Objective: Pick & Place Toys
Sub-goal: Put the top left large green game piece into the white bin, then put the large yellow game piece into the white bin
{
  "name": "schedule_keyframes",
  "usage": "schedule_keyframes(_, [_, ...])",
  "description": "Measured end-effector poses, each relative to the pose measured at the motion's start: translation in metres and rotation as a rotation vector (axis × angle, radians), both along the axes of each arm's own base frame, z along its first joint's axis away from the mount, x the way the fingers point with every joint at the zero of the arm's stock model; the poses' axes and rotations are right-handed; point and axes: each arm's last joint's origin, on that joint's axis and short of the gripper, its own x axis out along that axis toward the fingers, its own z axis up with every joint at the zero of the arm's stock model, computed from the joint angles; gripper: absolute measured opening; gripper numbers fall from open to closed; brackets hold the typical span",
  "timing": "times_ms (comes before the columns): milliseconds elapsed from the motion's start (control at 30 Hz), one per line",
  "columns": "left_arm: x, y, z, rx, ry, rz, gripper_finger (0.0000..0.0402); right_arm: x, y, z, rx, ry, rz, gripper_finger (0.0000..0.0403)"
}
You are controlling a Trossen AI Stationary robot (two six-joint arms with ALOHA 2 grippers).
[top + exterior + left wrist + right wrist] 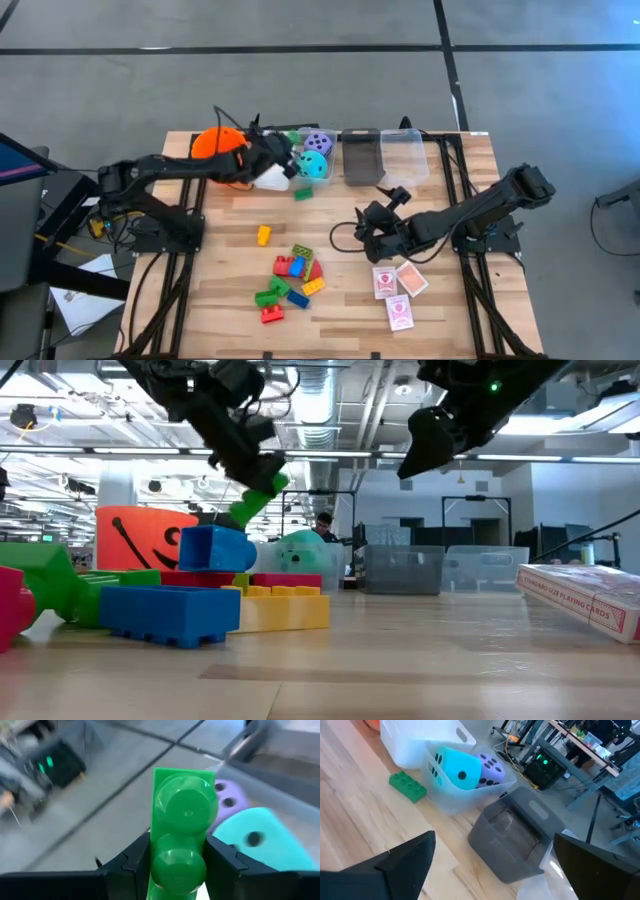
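My left gripper (281,152) is shut on a green brick (183,815) above the far bins, next to the orange bucket (213,141). Just beyond the brick a clear bin (318,168) holds a teal die (260,840) and a purple die (231,799). Another green brick (303,193) lies flat on the table beside that bin. A yellow brick (263,235) and a pile of bricks (294,276) lie near the middle front. Three packs of playing cards (398,290) lie flat at the right front. My right gripper (372,226) hangs open over the table's middle right, with nothing between its fingers. My left gripper pinches the green brick by its two long sides (151,860) at one end, between its two fingers (131,866). The fingers slant downward from the table's left. The brick sticks out past the fingertips, studs toward the wrist camera, and hangs tilted (258,498), clear of table and bins.
A white bin (420,740) stands next to the dice bin, under my left arm. A grey bin (360,156) and a second clear bin (405,155) stand to the right along the far edge. Bare wood lies between the bins and the brick pile.
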Motion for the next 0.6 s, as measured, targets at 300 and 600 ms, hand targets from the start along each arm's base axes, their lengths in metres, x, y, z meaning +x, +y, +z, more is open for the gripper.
schedule_keyframes(300, [-0.022, 0.028, -0.008, -0.107, -0.011, 0.157, 0.0155, 0.005, 0.001, -0.009, -0.015, 0.027, 0.008, 0.0397])
schedule_keyframes(600, [-0.019, 0.021, -0.011, -0.186, -0.007, 0.061, 0.0256, 0.008, 0.002, -0.010, -0.007, 0.023, 0.012, 0.0397])
